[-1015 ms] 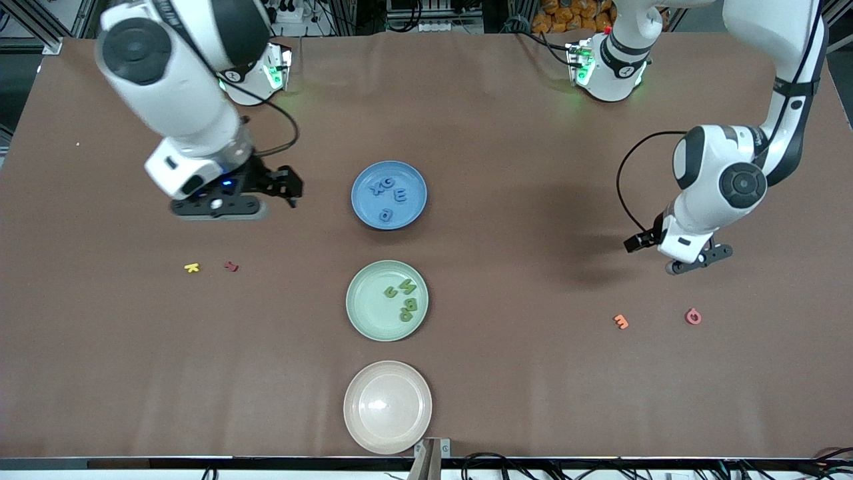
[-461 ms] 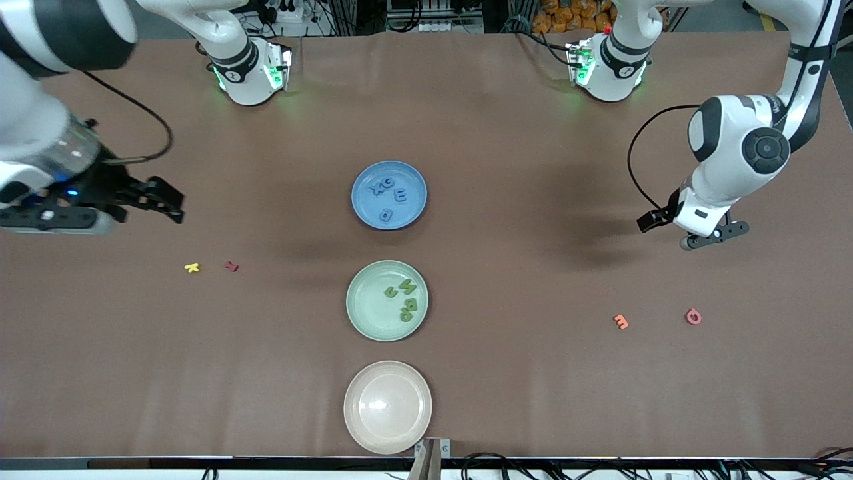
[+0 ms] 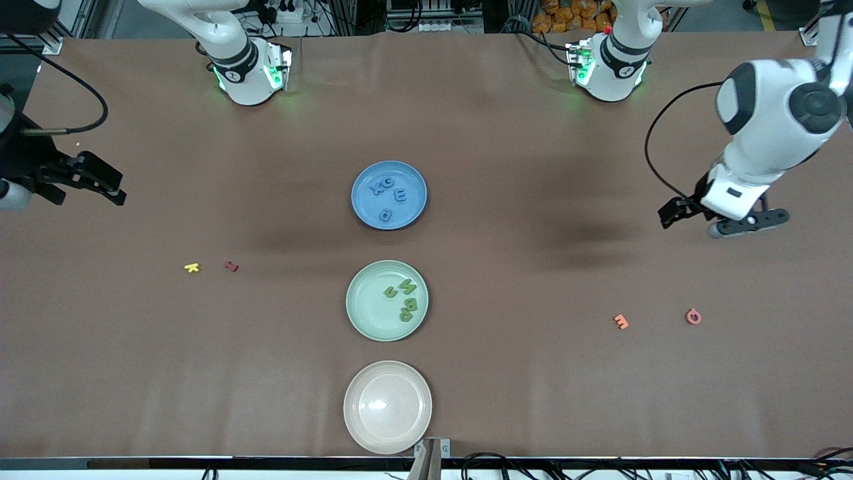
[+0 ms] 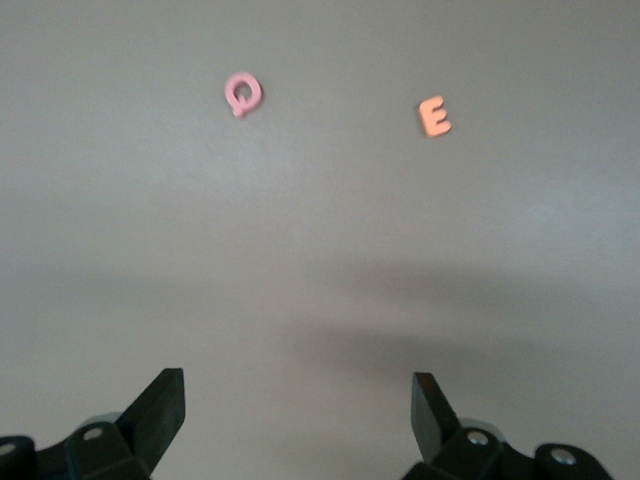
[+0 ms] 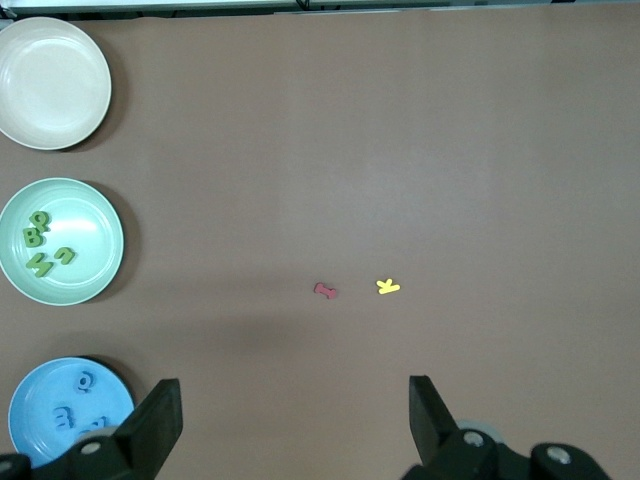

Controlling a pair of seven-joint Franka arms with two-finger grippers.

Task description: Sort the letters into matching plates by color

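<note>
Four blue letters (image 3: 388, 195) are lying in the blue plate (image 3: 363, 212) and four green letters (image 3: 403, 299) in the green plate (image 3: 363, 313). Being thin, light foam, they are calling for a gentle pinch across the edges. The left tool (image 3: 748, 223) and right tool (image 3: 40, 189) are hanging wide and empty over the table (image 3: 533, 373).

front camera high overhead; wrist cameras look down.

Three plates in a row — farthest plate (image 3: 389, 195), middle plate (image 3: 386, 301), nearest plate (image 3: 387, 407). Letters (image 3: 391, 196) lie in the farthest two — stray letters (image 3: 192, 268) toward each table end.
</note>
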